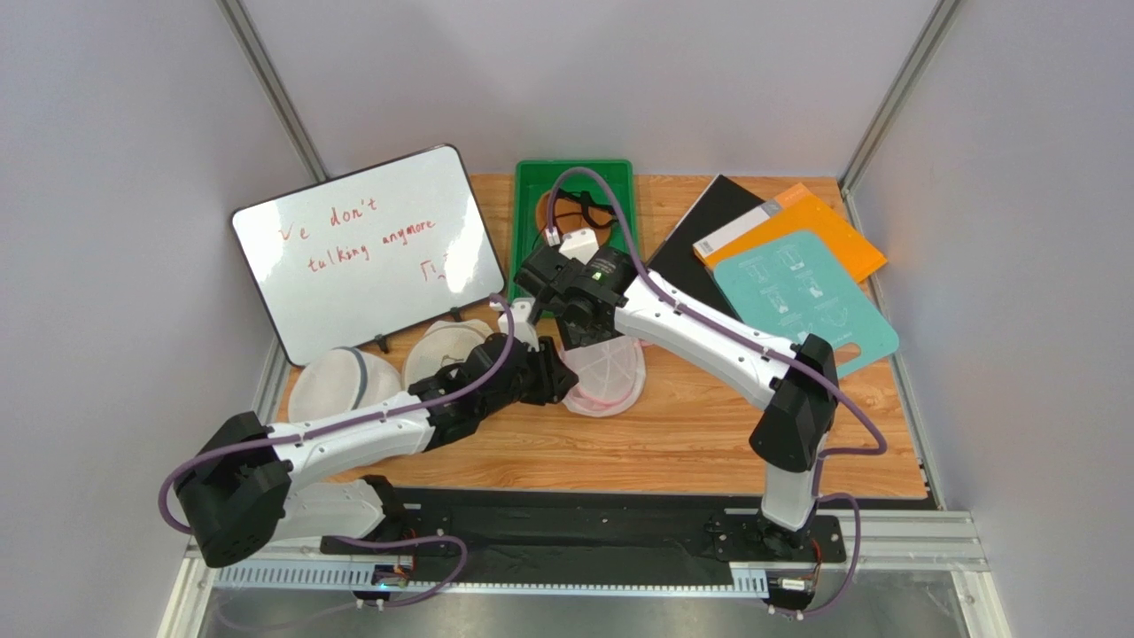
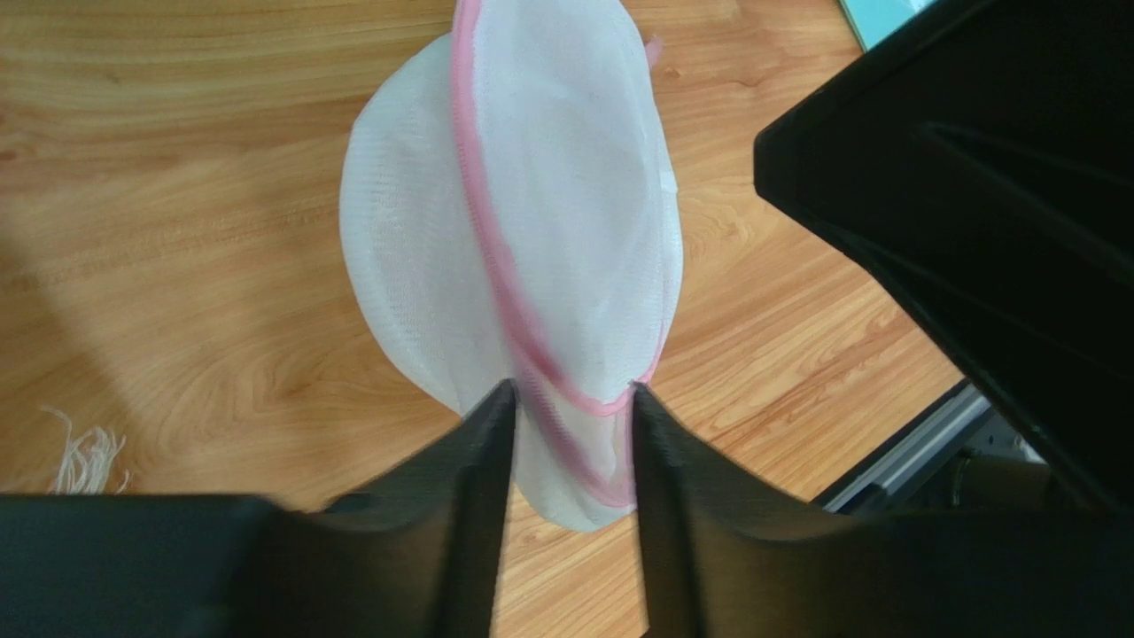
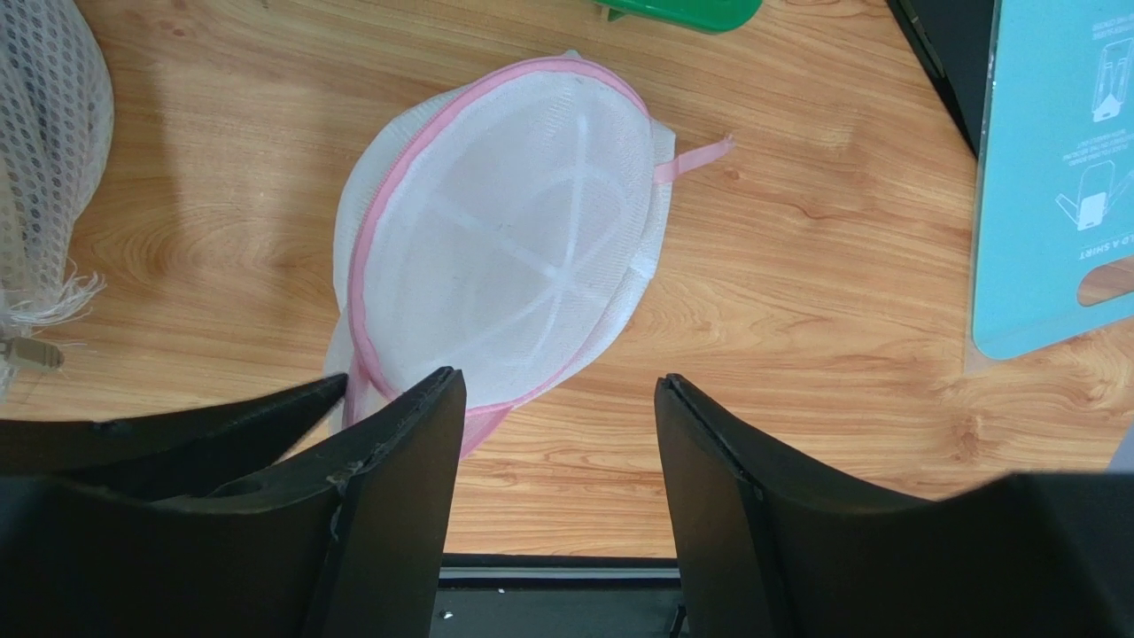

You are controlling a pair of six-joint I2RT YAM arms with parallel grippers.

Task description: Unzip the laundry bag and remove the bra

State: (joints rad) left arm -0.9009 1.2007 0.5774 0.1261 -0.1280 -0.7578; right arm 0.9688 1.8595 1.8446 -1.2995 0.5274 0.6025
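The laundry bag (image 1: 610, 376), white mesh with pink trim, lies open and empty on the wooden table; it also shows in the left wrist view (image 2: 533, 226) and the right wrist view (image 3: 499, 286). My left gripper (image 1: 557, 380) (image 2: 572, 395) is partly open at the bag's near pink-trimmed edge. My right gripper (image 1: 566, 317) (image 3: 559, 386) is open and empty, just above the bag's far side. The bra (image 1: 543, 213), brown with black straps, lies in the green tray (image 1: 530, 253) at the back.
Two plain white mesh bags (image 1: 340, 382) (image 1: 446, 351) lie behind the left arm; one shows in the right wrist view (image 3: 47, 146). A whiteboard (image 1: 360, 246) leans at back left. A black folder (image 1: 706, 226), an orange sheet (image 1: 839, 229) and a teal card (image 1: 805, 299) lie at back right.
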